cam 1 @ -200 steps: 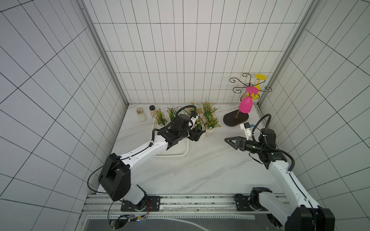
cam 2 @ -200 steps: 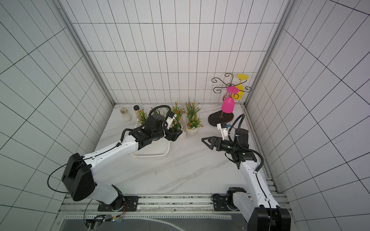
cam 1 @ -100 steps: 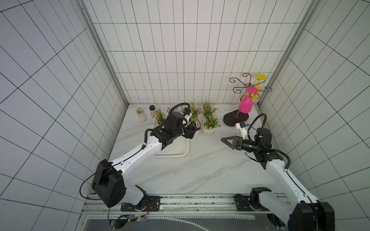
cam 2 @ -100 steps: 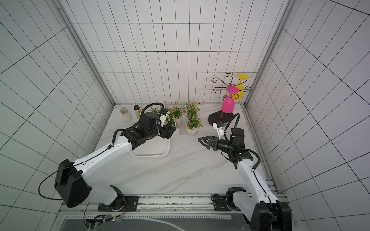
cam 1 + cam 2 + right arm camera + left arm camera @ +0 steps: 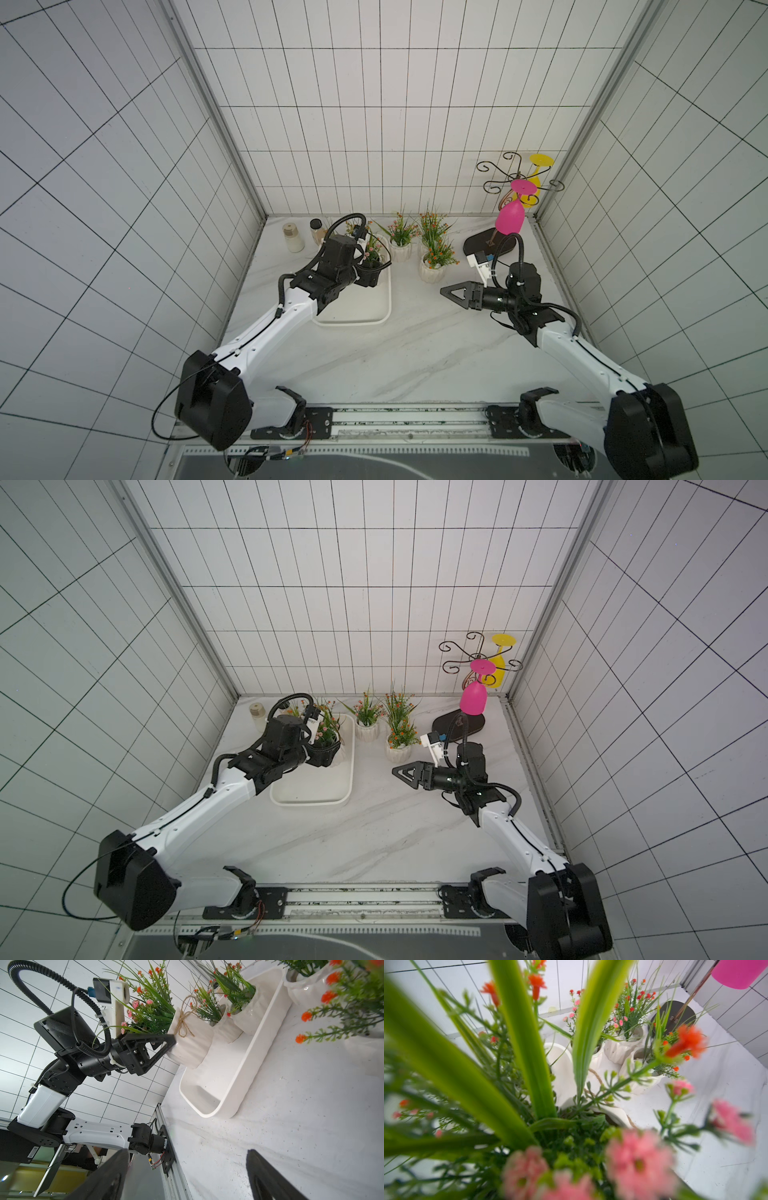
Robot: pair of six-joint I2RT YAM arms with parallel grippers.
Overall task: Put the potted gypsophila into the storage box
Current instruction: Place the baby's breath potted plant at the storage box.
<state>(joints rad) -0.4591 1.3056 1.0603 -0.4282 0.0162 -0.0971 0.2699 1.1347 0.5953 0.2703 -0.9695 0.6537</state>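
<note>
3 walls of white tiles with dark grout close the cell: a back wall (image 5: 374, 124), a left wall (image 5: 104, 187) and a right wall (image 5: 685, 187), meeting at 2 grey metal posts (image 5: 215, 112). The table (image 5: 415, 353) is white marble with grey veins. A metal rail (image 5: 415, 415) runs along its front edge. In the back right corner a dark wire stand (image 5: 494, 187) holds 1 pink goblet (image 5: 510, 218) and 1 yellow goblet (image 5: 538, 166) upside down. 2 small jars (image 5: 293, 237) sit at the back left. Light is bright and even, with faint shadows. Past the rail, the right wrist view shows a blurred yellowish patch (image 5: 27, 1176).
</note>
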